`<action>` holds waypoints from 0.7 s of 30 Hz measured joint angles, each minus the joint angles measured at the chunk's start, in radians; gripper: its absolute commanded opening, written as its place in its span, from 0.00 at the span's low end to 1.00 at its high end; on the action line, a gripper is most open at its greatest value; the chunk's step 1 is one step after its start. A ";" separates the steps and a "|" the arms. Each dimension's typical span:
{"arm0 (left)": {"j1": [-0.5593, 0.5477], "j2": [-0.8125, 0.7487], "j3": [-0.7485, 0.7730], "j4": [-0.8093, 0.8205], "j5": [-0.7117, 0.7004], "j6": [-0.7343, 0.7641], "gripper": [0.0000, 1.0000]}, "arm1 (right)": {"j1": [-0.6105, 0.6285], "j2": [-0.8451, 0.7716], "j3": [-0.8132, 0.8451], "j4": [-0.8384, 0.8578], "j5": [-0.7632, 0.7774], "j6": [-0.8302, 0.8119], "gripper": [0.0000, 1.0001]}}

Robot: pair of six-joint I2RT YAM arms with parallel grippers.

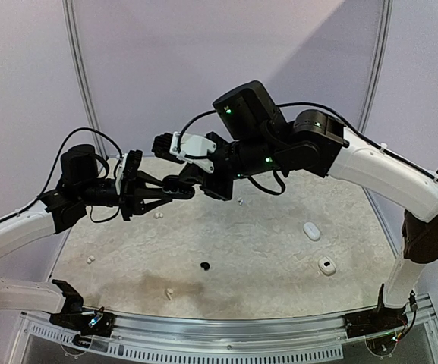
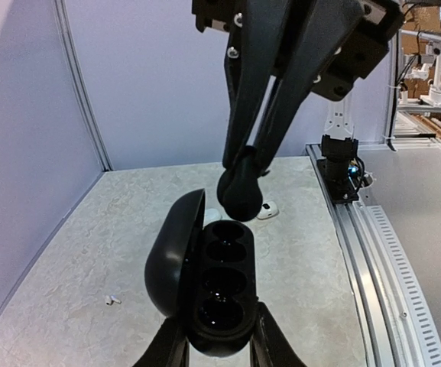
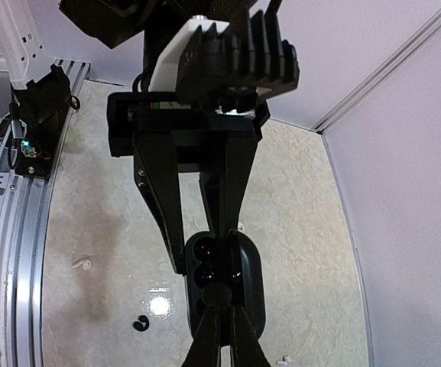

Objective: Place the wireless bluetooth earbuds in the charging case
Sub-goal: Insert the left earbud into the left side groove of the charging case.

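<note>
A black charging case stands open with its lid swung left, and my left gripper is shut on its near end, well above the table. Its dark wells show nothing inside. My right gripper is shut on a small black earbud, which hangs just over the case's far end. From above, both grippers meet at the case at left centre. A second black earbud lies on the table. White earbuds lie at the left and front.
Two white oval cases lie on the right of the speckled table. Another white bud sits under the grippers. The metal rail with both arm bases runs along the near edge. Grey walls enclose the back and sides.
</note>
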 measured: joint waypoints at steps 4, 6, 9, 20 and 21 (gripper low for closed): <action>0.000 0.000 0.000 0.000 0.000 0.010 0.00 | 0.003 0.032 0.029 0.013 -0.026 -0.016 0.00; 0.000 0.000 0.000 0.000 0.000 0.015 0.00 | 0.006 0.047 0.034 0.016 -0.035 -0.021 0.00; 0.000 0.000 0.000 0.000 0.000 0.019 0.00 | 0.006 0.065 0.035 0.016 -0.048 -0.033 0.00; 0.000 0.006 0.000 -0.005 0.000 0.023 0.00 | 0.006 0.098 0.061 0.028 -0.037 -0.064 0.00; 0.000 0.006 0.000 -0.005 -0.001 0.023 0.00 | 0.006 0.103 0.068 0.028 -0.030 -0.068 0.00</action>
